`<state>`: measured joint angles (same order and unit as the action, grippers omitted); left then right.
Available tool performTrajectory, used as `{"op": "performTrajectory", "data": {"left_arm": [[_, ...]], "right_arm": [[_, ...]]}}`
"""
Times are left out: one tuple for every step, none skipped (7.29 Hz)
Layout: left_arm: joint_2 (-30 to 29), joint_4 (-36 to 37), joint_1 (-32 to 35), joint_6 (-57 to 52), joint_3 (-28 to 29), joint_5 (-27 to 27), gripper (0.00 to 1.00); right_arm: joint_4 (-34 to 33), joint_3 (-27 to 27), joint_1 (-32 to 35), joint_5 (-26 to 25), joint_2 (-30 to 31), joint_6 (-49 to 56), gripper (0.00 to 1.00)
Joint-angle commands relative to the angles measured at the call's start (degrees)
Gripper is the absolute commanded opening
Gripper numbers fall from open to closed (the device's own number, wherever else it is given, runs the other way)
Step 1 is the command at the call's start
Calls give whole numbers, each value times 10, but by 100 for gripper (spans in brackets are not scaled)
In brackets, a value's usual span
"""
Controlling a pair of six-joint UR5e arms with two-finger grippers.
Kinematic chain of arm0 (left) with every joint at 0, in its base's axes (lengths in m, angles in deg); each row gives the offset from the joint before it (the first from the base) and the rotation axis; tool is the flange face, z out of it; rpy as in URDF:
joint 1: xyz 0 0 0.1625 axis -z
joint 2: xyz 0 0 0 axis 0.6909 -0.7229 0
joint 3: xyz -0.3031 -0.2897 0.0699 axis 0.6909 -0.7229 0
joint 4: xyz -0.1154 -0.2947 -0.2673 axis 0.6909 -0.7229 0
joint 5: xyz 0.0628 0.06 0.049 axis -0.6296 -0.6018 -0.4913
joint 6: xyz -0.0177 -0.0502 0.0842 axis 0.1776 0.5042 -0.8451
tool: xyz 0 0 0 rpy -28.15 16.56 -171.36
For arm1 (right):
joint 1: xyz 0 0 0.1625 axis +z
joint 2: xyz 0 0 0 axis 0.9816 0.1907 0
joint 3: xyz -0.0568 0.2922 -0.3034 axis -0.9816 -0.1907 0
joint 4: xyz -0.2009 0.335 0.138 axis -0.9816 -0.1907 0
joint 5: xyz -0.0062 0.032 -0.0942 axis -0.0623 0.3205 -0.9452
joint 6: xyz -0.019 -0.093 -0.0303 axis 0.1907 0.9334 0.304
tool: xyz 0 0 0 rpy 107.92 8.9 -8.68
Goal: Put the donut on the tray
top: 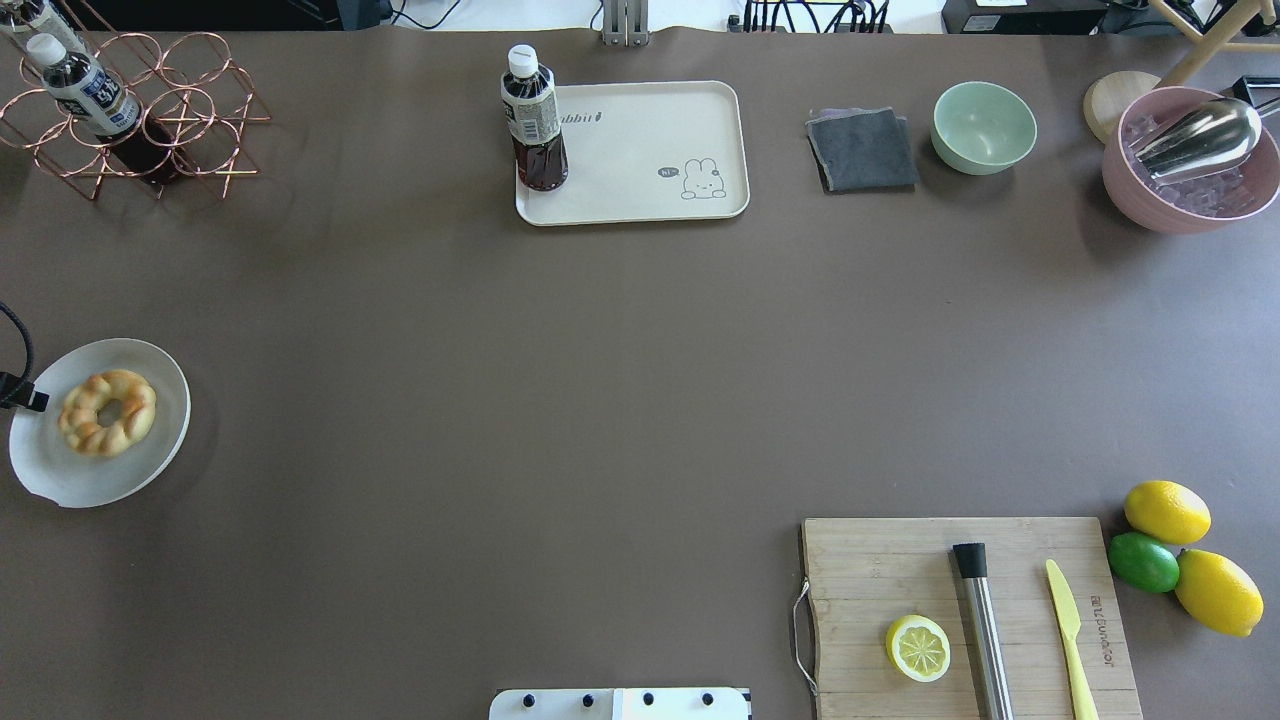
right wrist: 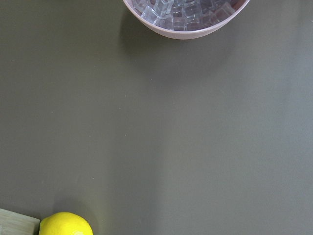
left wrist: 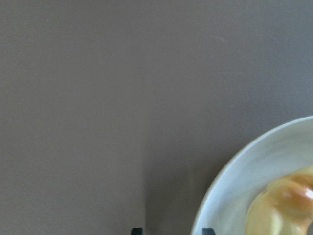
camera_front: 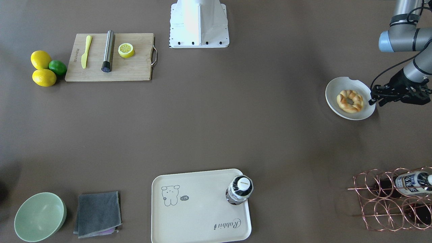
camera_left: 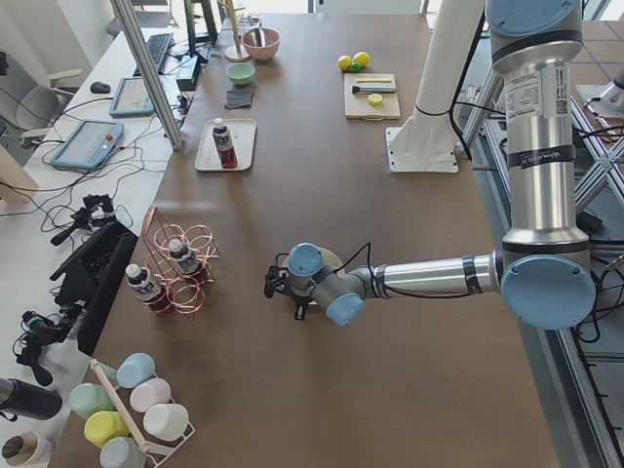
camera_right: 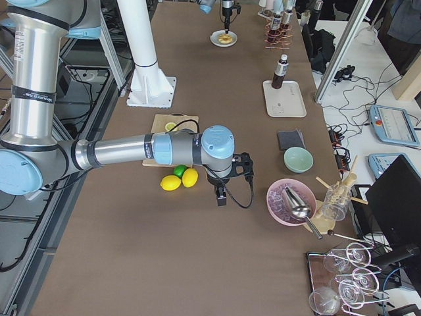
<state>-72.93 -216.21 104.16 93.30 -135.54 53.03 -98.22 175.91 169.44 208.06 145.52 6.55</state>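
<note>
The donut (camera_front: pixel 350 101), a braided golden ring, lies on a round white notched plate (camera_front: pixel 337 88) at the table's left end; it also shows in the overhead view (top: pixel 107 411) and in the left wrist view (left wrist: pixel 286 208). My left gripper (camera_front: pixel 373 95) is open and empty, above the plate's outer rim, just beside the donut; its two fingertips (left wrist: pixel 137 231) stand apart at the bottom of the left wrist view. The cream tray (camera_front: pixel 189 216) (top: pixel 640 150) lies far off at the table's far edge. My right gripper (camera_right: pixel 220 194) shows only in the exterior right view; it is open and empty.
A dark drink bottle (camera_front: pixel 239 189) stands on the tray's corner. A copper wire rack (camera_front: pixel 393 199) with bottles is near the plate. A cutting board (top: pixel 965 615) with a lemon half, lemons, a green bowl (top: pixel 983 127), a grey cloth (top: pixel 862 150) and a pink ice bowl (top: pixel 1180 165) are at the right.
</note>
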Motion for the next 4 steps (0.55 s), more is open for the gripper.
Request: {"op": "performTrajectory", "data": {"left_arm": [[0,-1,-4,0,-1,1,27],[0,-1,-4,2,-2,6,0],[0,0,-4,3,-7,9,0],[-1,0,-3,3,-8,35,0]], "right_arm": [[0,1,0,0,1,0,100],[0,1,0,0,2,0,100],[0,1,0,0,2,0,100],[0,2,0,0,1,0,100]]}}
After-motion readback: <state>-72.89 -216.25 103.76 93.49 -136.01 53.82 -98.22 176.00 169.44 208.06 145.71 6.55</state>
